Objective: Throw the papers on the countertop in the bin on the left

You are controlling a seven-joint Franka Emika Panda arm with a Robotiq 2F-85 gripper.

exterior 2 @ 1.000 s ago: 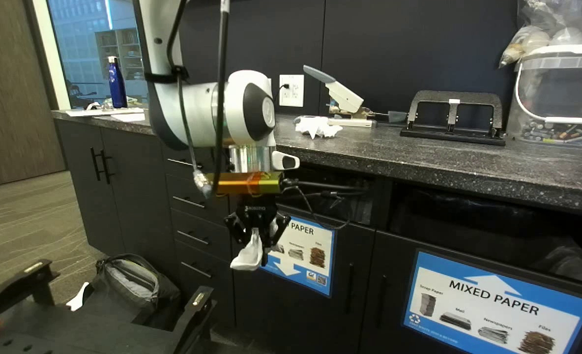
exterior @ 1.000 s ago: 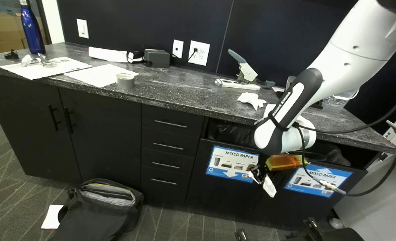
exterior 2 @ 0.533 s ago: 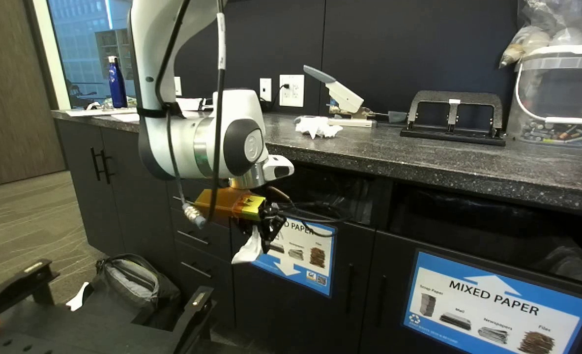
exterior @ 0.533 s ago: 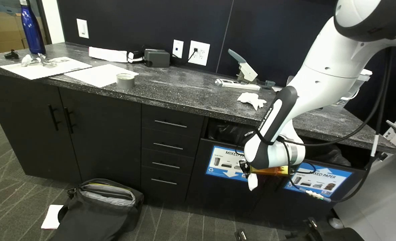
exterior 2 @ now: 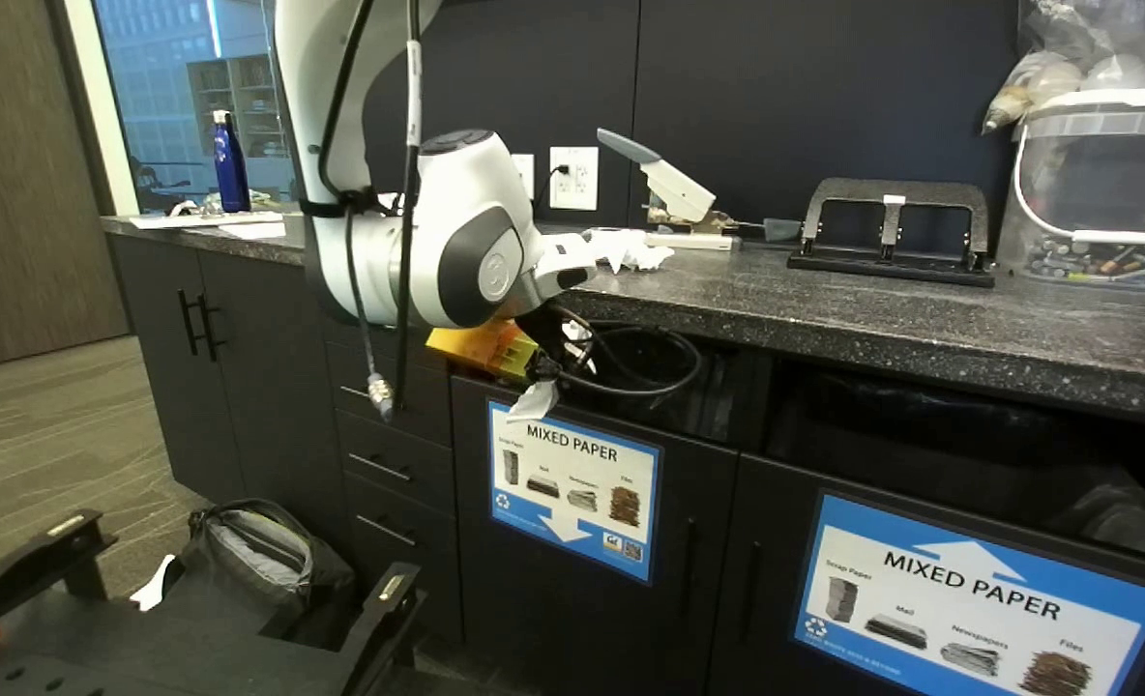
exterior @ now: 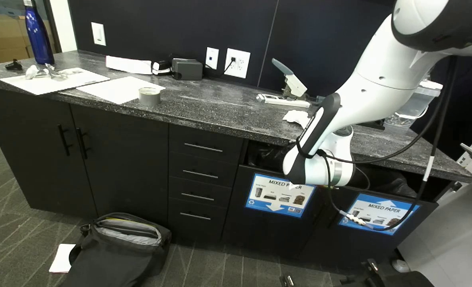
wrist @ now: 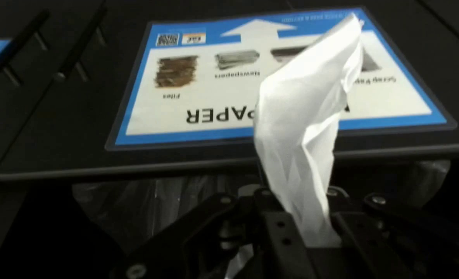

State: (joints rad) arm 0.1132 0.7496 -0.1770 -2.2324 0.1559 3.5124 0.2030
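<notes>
A crumpled white paper point(wrist: 303, 128) is pinched by the gripper point(wrist: 318, 236), w/ a long flap poking out btwn the jaws, which are pressed tog. on it. It's held by the mouth of the L bin point(wrist: 78, 173), the flap seen against the sign point(wrist: 218, 91); whether any part is past the rim can't be told. A 2nd paper point(exterior 2: 645, 253), also crumpled, is seen on the bench point(exterior 2: 747, 290), just in front of the stapler point(exterior 2: 679, 193).

Judged handling: v. light, thin, springy at the creases, prob. not slippery; squashing can be borne. The flap could be snagged on the rim, so it should be brought well over the liner point(wrist: 167, 197) before release; a scrap this light might also be hung up on the gripper. For no. 2, hold is best taken across the thick middle, not by a loose edge, which might be torn.
</notes>
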